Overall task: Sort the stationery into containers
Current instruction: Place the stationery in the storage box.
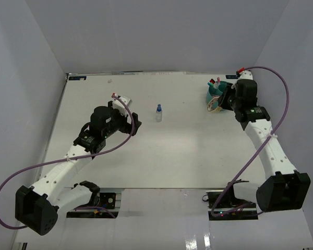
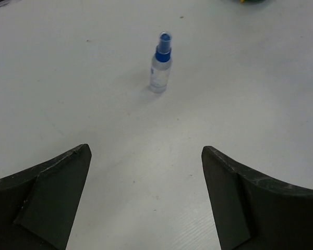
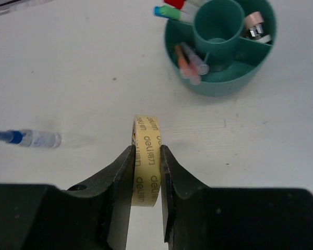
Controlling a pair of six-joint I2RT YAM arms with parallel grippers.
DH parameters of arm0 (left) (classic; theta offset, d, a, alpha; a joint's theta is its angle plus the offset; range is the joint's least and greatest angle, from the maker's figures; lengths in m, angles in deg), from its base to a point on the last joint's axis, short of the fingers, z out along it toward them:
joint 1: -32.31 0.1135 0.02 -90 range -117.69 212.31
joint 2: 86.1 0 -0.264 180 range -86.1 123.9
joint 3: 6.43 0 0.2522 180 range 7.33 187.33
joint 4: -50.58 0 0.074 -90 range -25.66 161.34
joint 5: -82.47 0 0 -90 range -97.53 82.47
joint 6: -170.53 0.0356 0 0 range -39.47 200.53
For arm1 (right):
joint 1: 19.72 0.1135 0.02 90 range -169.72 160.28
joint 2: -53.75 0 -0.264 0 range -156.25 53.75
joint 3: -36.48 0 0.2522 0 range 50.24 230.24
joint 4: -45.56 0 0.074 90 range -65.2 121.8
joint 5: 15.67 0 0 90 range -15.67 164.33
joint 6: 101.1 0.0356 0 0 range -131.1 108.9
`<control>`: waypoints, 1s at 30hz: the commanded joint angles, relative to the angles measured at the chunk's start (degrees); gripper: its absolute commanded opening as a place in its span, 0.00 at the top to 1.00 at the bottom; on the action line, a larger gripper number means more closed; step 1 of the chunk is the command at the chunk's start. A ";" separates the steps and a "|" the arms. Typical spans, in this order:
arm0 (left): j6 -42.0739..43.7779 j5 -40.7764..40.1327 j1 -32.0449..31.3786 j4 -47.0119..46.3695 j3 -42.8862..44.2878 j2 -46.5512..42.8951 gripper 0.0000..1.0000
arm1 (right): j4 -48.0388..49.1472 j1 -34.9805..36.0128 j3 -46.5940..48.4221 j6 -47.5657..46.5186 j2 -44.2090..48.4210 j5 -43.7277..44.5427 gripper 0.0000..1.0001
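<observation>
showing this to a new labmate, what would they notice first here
The right gripper pinches a yellowish tape roll on edge, close to the round teal organiser at the far right of the table, with capped pens in its compartments. In the middle a small blue-capped bottle stands upright alone, and the open left gripper points at it without touching.
</observation>
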 commanded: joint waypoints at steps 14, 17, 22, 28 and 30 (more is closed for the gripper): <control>-4.13 -18.10 0.42 3.48 2.36 0.95 0.02 | -0.69 -13.66 14.93 4.77 -15.33 7.61 0.92; -4.22 -18.54 0.42 3.39 2.18 0.86 0.02 | -1.04 -14.37 17.92 5.57 -17.79 9.36 0.92; -4.22 -18.89 0.42 3.48 2.01 0.95 0.02 | -1.21 -15.07 21.70 8.29 -22.54 11.30 0.92; -4.31 -18.36 0.42 3.39 2.01 1.04 0.02 | -1.30 -15.07 23.46 9.79 -25.79 12.54 0.92; -4.40 -18.10 0.42 3.48 2.01 1.04 0.02 | -1.92 -15.07 24.52 10.40 -27.19 12.27 0.92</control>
